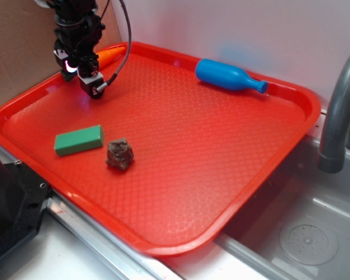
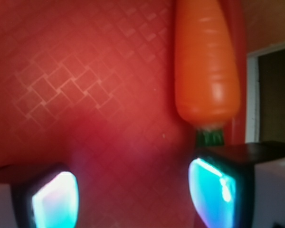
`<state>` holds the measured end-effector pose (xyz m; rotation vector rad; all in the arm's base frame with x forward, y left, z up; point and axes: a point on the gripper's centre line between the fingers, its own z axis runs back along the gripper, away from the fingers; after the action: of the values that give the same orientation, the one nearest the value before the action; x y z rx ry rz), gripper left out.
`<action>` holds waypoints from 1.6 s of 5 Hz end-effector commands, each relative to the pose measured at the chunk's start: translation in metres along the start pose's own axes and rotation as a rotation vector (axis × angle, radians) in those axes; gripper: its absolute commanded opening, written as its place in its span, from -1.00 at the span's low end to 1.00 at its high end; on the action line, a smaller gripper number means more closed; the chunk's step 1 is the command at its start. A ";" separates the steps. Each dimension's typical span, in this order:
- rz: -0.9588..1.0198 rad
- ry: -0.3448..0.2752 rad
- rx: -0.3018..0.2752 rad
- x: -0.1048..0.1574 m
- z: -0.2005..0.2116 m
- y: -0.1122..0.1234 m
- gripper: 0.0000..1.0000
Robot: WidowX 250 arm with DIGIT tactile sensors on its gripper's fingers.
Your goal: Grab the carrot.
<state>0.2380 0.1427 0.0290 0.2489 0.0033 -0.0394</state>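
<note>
Fingers (image 2: 135, 197) stand spread with bare tray between them, holding nothing; in the wrist view only their glowing, blurred pads (image 2: 54, 199) show at the bottom edge, cut off below. From the exterior view the same fingers (image 1: 84, 76) hang over the far left corner of the red tray (image 1: 221, 175), and the black arm above them is cropped by the picture's top edge. Just beyond lies the carrot (image 2: 206, 61), against the tray's far rim; its green stub points toward the right pad, and its tip runs out of the wrist picture. In the exterior view the carrot (image 1: 111, 55) is mostly hidden behind the arm and cable. A blue bottle (image 1: 228, 76) lies near the far right corner. A green block (image 1: 79, 140) and a brownish lump (image 1: 120, 154), hard to identify, sit near the left edge.
</note>
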 end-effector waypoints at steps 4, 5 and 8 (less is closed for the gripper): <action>0.040 -0.035 -0.039 -0.006 -0.002 0.043 1.00; 0.004 -0.025 -0.069 0.003 -0.011 0.027 1.00; -0.043 -0.087 -0.027 0.011 0.029 -0.011 1.00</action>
<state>0.2447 0.1242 0.0393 0.1895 -0.0398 -0.0604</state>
